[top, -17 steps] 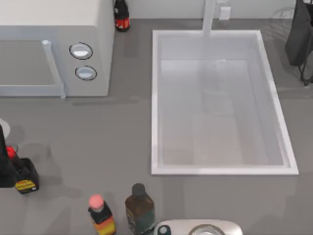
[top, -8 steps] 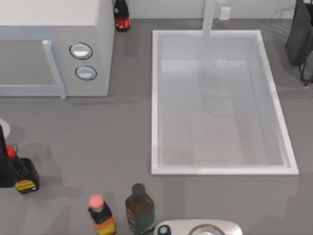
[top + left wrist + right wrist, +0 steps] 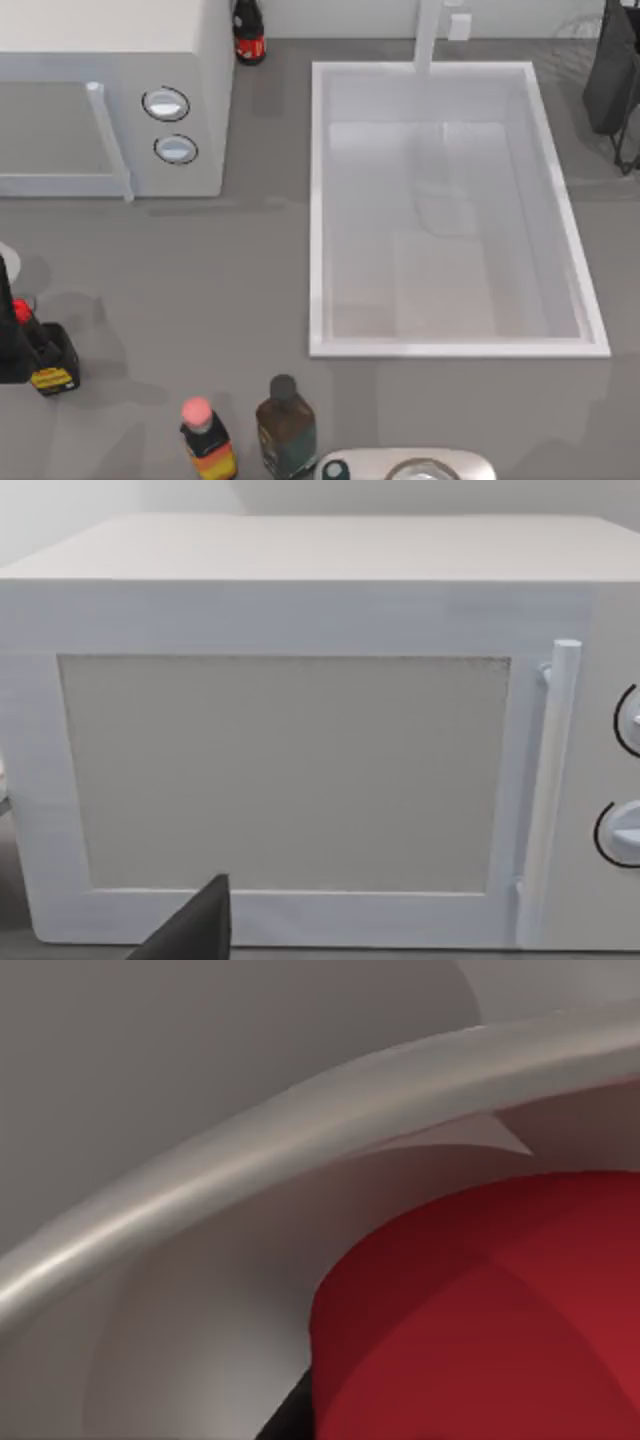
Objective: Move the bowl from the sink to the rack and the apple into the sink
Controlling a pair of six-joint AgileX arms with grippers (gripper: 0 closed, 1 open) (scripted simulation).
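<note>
Rack cut off at top view's right edge, left arm [image 3: 10,330] cut at left edge, red round object [image 3: 500,1320] cropped in right wrist view, identity indeterminate, microwave [image 3: 300,750] knobs cropped.

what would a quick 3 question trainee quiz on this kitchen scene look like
1. Pick one: the left wrist view faces the A) sink B) microwave C) bottles.
2. How many knobs does the microwave have?
3. True or false: the tap stands at the end of the sink nearest the top view's top edge.

Key: 1 B. 2 two. 3 true.
</note>
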